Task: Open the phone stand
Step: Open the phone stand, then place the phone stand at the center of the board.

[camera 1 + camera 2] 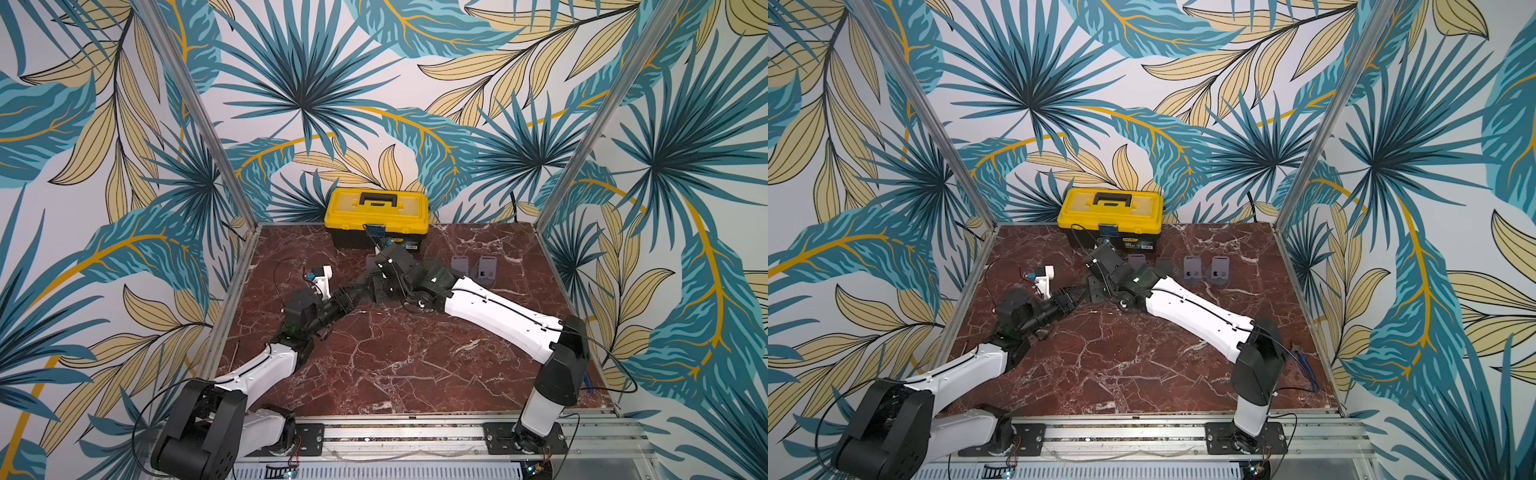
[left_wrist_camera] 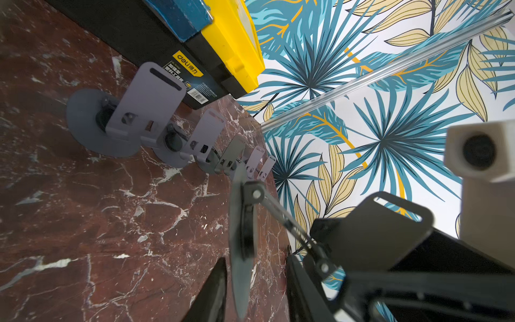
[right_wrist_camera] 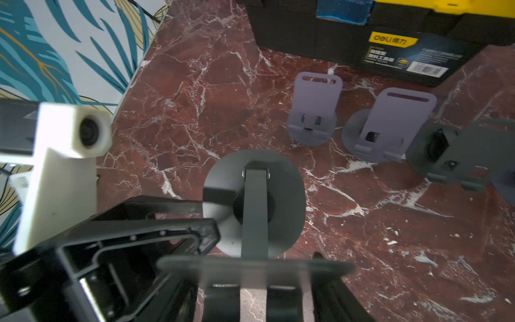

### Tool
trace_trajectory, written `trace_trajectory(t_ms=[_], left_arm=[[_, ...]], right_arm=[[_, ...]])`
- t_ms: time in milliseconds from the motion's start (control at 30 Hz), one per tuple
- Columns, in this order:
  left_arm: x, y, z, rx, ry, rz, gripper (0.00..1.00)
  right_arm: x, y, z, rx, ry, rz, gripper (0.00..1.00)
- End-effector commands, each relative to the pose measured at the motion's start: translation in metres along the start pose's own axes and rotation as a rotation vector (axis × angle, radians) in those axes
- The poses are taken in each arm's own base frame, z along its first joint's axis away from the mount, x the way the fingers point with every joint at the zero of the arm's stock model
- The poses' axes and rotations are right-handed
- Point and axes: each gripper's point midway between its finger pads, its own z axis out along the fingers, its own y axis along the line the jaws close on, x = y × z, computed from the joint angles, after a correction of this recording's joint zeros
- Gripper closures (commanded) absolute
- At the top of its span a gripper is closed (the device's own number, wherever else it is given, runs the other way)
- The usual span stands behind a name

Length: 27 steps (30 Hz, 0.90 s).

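A dark grey phone stand hangs between my two grippers above the table. Its round base [image 3: 252, 200] and its arm point away from my right gripper [image 3: 256, 267], which is shut on the stand's flat plate [image 3: 255, 271]. In the left wrist view the base [image 2: 241, 251] shows edge-on between the fingers of my left gripper [image 2: 256, 259]. That gripper is open, with a clear gap on one side of the disc. The arm [image 2: 289, 228] slants away from the base to the plate [image 2: 373, 237]. In both top views the grippers [image 1: 365, 289] [image 1: 1086, 291] meet and hide the stand.
A yellow toolbox [image 1: 376, 214] [image 1: 1110, 212] stands at the back of the table. Several grey phone stands [image 1: 1192, 269] [image 1: 1220, 268] [image 3: 315, 108] [image 3: 395, 125] stand unfolded in a row in front of it. Blue-handled pliers [image 1: 1308, 365] lie near the table's right edge.
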Motion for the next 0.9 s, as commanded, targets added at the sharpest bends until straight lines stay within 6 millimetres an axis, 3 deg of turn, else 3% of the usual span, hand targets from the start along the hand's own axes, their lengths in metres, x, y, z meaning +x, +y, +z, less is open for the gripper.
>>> trace_trajectory(t_ms=[0, 100, 433, 600, 867], left_arm=[[0.005, 0.000, -0.004, 0.010, -0.004, 0.006, 0.62], [0.011, 0.007, -0.006, -0.002, 0.012, -0.010, 0.61], [0.015, 0.017, -0.011, -0.067, 0.021, 0.002, 0.61], [0.012, 0.020, -0.009, -0.094, 0.017, 0.017, 0.61], [0.006, 0.025, 0.000, -0.118, 0.018, 0.016, 0.61]], right_arm=[[-0.016, -0.026, -0.020, 0.046, -0.067, 0.018, 0.60], [-0.020, -0.063, -0.032, 0.136, -0.090, 0.016, 0.60], [-0.016, -0.241, -0.098, 0.495, -0.096, 0.061, 0.60], [0.001, -0.315, -0.104, 0.609, -0.051, 0.102, 0.61], [0.014, -0.397, -0.092, 0.660, -0.009, 0.169, 0.61]])
